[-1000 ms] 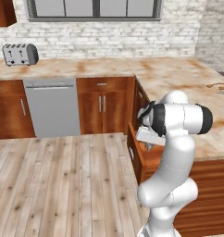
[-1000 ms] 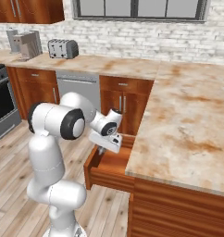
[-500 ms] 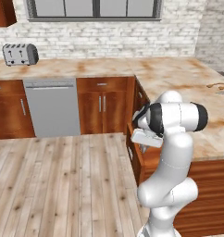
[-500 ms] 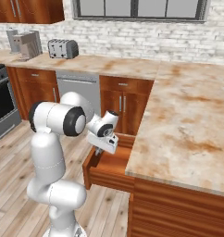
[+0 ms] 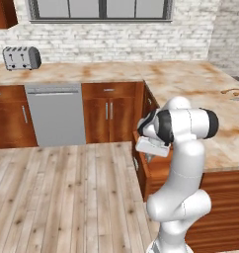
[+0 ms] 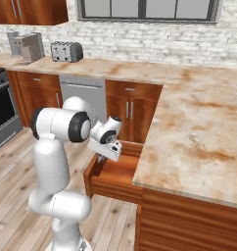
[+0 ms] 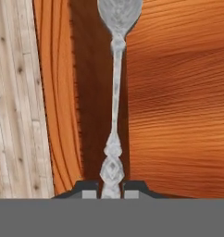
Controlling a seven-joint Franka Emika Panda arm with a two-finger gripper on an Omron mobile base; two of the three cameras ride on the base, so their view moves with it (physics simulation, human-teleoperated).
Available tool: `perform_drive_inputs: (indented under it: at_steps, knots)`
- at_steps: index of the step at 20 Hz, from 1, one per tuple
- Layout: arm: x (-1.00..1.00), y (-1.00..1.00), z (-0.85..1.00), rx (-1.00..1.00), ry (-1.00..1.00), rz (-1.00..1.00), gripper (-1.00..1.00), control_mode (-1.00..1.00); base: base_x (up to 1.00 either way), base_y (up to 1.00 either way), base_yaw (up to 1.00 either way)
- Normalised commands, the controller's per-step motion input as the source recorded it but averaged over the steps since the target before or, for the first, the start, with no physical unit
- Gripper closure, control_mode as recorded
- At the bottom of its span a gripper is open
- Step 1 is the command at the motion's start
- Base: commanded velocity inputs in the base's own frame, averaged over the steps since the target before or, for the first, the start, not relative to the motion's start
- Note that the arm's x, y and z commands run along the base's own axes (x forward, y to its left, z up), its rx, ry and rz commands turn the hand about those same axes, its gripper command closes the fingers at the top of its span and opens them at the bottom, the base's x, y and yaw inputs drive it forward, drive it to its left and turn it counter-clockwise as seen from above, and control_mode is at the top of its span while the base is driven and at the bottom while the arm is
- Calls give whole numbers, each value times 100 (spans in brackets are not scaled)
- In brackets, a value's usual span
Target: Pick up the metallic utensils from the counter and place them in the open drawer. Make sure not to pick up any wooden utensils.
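My gripper (image 7: 111, 187) is shut on the ornate handle of a thin grey metal spoon (image 7: 116, 92), one of the metallic utensils. The spoon's bowl points away from the hand, over the reddish-brown floor of the open drawer (image 7: 178, 115). From the base, the hand (image 6: 105, 147) hangs just above the drawer (image 6: 115, 177), near its front panel. The drawer sticks out below the beige marbled counter (image 6: 199, 122). The hand (image 5: 151, 146) also shows over the drawer (image 5: 140, 163) from the left. A thin tan piece (image 5: 231, 91) lies at the counter's far right, too small to tell what it is.
A toaster (image 5: 21, 58) stands on the back counter, above a grey dishwasher (image 5: 55, 113) and closed cabinet doors (image 5: 109, 111). A stove (image 6: 0, 115) stands at the far left. Wooden floor (image 5: 67, 197) spreads out left of the drawer.
The hand, still gripping the spoon, has sunk a little and drifted toward the drawer's front. The base has stayed put, and the drawer has slid a little further open.
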Motion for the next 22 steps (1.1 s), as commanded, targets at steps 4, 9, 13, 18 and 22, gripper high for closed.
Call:
perform_drive_inputs:
  at_steps: [4, 9, 13, 18, 22]
  knots:
    - [21, -26, -18, 0, 0, -3, 100, -100, 0, 0, 0]
    - [18, -9, -31, 0, 0, -3, 100, -100, 0, 0, 0]
    - [22, 0, -13, 0, -2, -3, 100, -100, 0, 0, 0]
    - [26, 19, -33, 0, -1, -2, 100, -100, 0, 0, 0]
    - [36, 58, -38, 0, -2, -6, 100, -100, 0, 0, 0]
